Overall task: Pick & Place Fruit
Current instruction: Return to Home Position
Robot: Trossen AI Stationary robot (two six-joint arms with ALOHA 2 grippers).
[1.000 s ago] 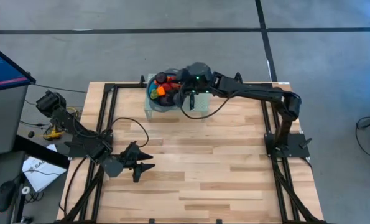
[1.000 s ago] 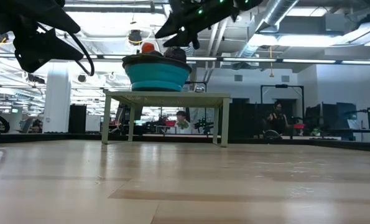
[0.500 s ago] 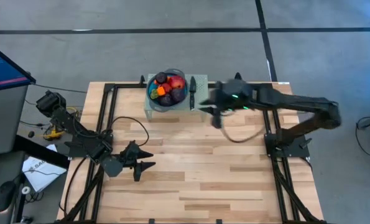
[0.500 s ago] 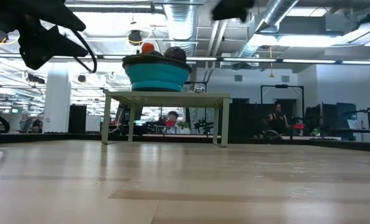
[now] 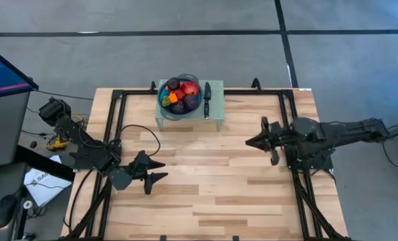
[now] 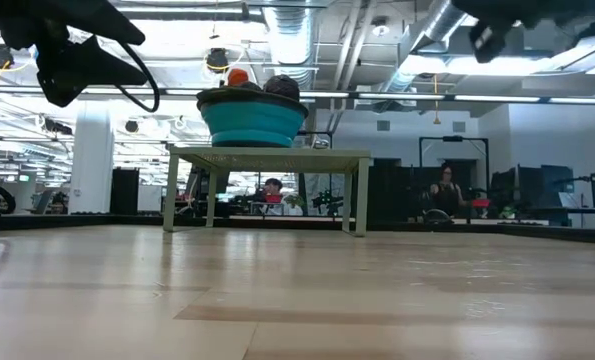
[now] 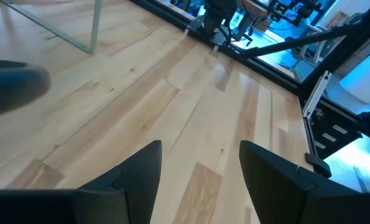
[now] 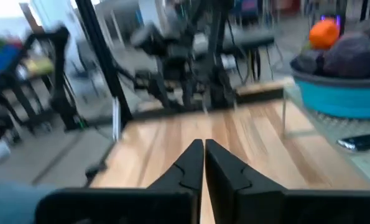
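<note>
Heaped in the blue bowl [image 5: 162, 102] on the small stand [image 5: 217, 115] at the table's [image 5: 219, 191] far edge: the fruit [image 5: 179, 95], knife [image 5: 207, 99] just beside the bowl. Wide bare wood from stand to near edge. Near the left edge, left gripper [image 5: 162, 171] with fingers spread. Near the right edge, right gripper [image 5: 249, 142] pinched closed and empty, well apart from the bowl; a second ago directly over it.

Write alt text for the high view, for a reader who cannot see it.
A blue bowl heaped with fruit sits on a pale stand at the wooden table far edge, a black-handled knife beside it. The left pincer hangs open near the left, the right pincer shut near the right.
</note>
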